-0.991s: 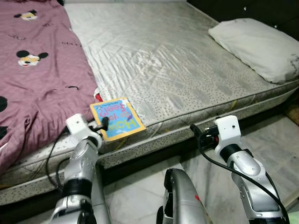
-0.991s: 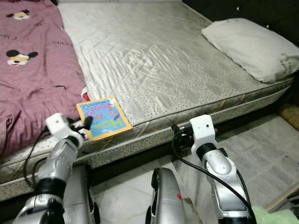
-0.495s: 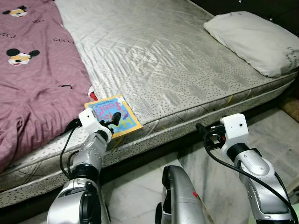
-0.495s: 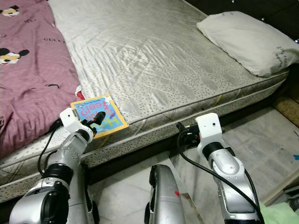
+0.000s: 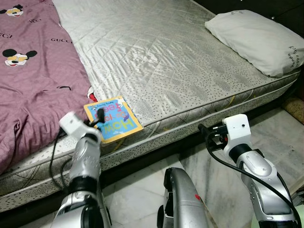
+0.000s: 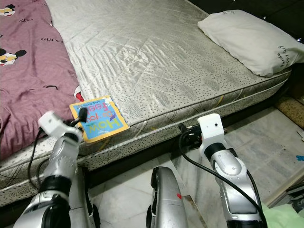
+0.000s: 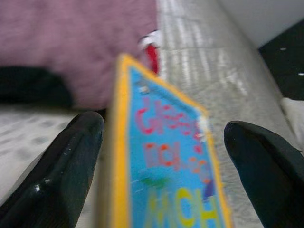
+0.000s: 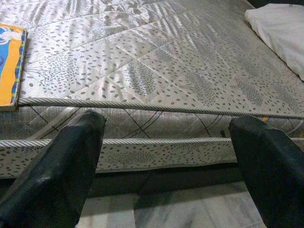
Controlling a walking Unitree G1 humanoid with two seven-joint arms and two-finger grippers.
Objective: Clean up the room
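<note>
A thin blue picture book (image 5: 114, 119) with a yellow border lies flat near the front edge of the grey mattress (image 5: 166, 61), beside the purple blanket. My left gripper (image 5: 98, 115) reaches in over the book's left edge. In the left wrist view its fingers (image 7: 71, 156) stand wide apart with the book (image 7: 166, 161) between them, so it is open. My right gripper (image 5: 205, 130) hangs open in front of the mattress side, right of the book, and its wrist view looks along the bed edge (image 8: 142, 102).
A purple cartoon-mouse blanket (image 5: 33, 71) covers the bed's left part, with a small red item (image 5: 93, 94) at its edge. A white pillow (image 5: 256, 33) lies far right. Pale marble floor (image 5: 285, 137) runs below the bed.
My left wrist has swung to the left, and its fingertips are now over the book's left edge. The camera shifted slightly. The right arm hardly moved.
</note>
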